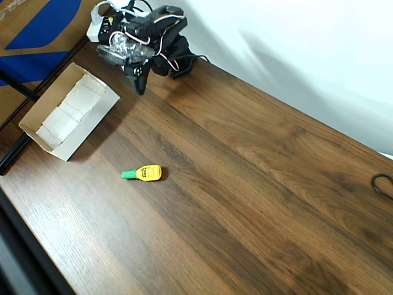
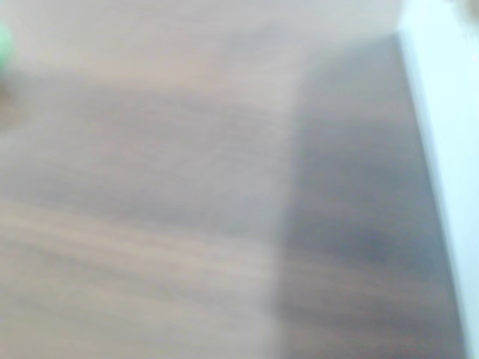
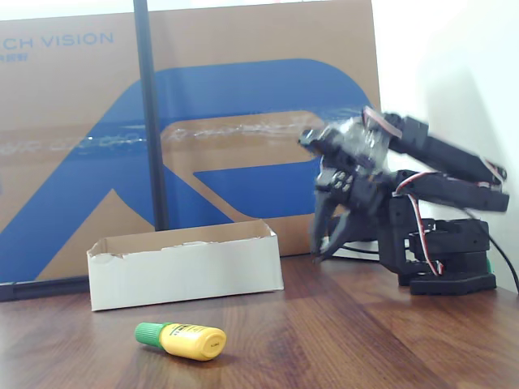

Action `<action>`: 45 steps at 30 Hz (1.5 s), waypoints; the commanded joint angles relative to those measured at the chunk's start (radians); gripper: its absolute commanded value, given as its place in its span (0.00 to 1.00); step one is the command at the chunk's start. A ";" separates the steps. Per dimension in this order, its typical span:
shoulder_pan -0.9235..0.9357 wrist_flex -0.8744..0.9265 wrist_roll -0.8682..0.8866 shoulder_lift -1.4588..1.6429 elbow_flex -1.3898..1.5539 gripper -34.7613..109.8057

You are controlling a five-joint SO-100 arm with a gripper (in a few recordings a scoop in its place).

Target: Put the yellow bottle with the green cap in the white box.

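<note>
The yellow bottle with the green cap lies on its side in the middle of the wooden table, cap pointing left, and lies near the front edge in the fixed view. The white box stands open to its upper left, with white dividers inside; in the fixed view it is a low white wall behind the bottle. My gripper hangs above the table at the folded arm's base, right of the box and far from the bottle. In the fixed view its fingertips are blurred and close together, holding nothing.
A large brown-and-blue cardboard sheet and a black pole stand behind the box. A black cable loop lies at the table's right edge. The wrist view is blurred: wood grain, a white wall at right, a green smear at left.
</note>
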 commanded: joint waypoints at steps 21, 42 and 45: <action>0.069 -0.132 0.025 -0.676 -0.497 0.25; -0.149 -0.190 0.043 -1.003 -0.649 0.27; -0.193 -0.216 0.040 -1.086 -0.684 0.29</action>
